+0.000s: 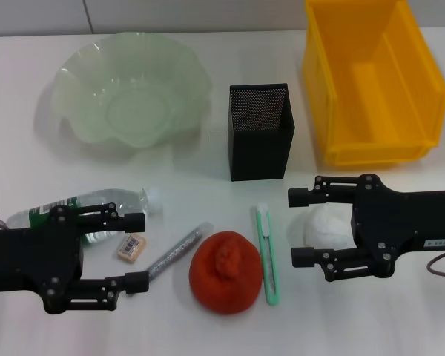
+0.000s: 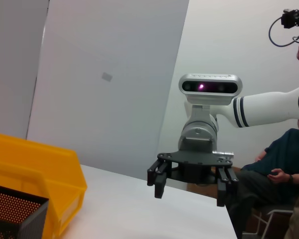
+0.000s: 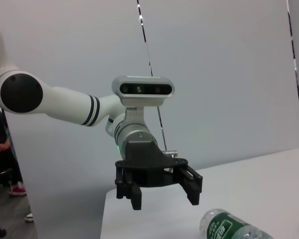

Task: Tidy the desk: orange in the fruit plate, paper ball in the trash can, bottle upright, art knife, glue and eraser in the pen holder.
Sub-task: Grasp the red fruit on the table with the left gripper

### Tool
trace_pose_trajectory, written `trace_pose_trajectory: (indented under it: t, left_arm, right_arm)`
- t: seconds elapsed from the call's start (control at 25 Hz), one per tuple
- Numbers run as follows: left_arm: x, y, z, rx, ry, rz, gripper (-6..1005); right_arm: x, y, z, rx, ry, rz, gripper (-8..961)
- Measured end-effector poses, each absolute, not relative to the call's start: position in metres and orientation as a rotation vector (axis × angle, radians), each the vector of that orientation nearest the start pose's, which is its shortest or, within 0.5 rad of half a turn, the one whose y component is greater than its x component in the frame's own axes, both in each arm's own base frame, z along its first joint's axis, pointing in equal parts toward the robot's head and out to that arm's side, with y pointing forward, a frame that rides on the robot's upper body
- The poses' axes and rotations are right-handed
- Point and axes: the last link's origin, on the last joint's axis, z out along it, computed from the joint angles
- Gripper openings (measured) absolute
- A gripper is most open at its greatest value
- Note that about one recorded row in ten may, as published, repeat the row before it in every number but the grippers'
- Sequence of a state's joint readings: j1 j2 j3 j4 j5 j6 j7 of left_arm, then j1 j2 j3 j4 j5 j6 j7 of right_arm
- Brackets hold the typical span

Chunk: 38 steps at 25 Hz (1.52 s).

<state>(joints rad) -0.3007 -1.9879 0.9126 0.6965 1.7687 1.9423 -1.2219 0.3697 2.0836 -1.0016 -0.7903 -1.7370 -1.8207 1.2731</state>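
- Our left gripper hovers with jaws spread wide over the near left of the tabletop, above the bottle lying on its side.
- Just beside it we see the eraser, then the glue.
- The orange sits mid-front, the art knife touching its right side.
- Behind stand the fruit plate, the pen holder and the trash can.
- Our right gripper gapes open beside the paper ball.
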Motion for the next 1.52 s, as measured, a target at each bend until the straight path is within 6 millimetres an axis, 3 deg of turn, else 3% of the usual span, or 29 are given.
trace_pose_trajectory:
  t: [0.32, 0.56, 0.84, 1.0, 1.16, 1.28, 1.52]
  left_arm:
    - [-0.279, 0.240, 0.027, -2.927, -0.391, -0.975, 756]
    - [-0.277, 0.243, 0.026, -2.900, -0.392, -0.994, 755]
    - [-0.273, 0.244, -0.001, -2.828, -0.336, -1.014, 754]
    - [-0.277, 0.256, -0.025, -2.796, -0.421, -0.978, 754]
    - [-0.279, 0.258, -0.034, -2.792, -0.429, -0.946, 754]
    - [-0.280, 0.262, -0.056, -2.836, -0.427, -0.847, 753]
    - [-0.283, 0.266, -0.070, -2.837, -0.489, -0.781, 753]
  right_arm:
    - [0.243, 0.262, -0.011, -2.911, 0.286, 1.041, 772]
    - [0.247, 0.261, -0.001, -2.731, 0.319, 1.209, 771]
    - [0.265, 0.252, 0.001, -2.625, 0.335, 1.197, 773]
    - [0.272, 0.249, 0.009, -2.569, 0.361, 1.204, 773]
    - [0.274, 0.247, 0.009, -2.564, 0.370, 1.207, 773]
    - [0.273, 0.247, 0.007, -2.568, 0.375, 1.211, 772]
    - [0.271, 0.249, 0.004, -2.574, 0.383, 1.218, 772]
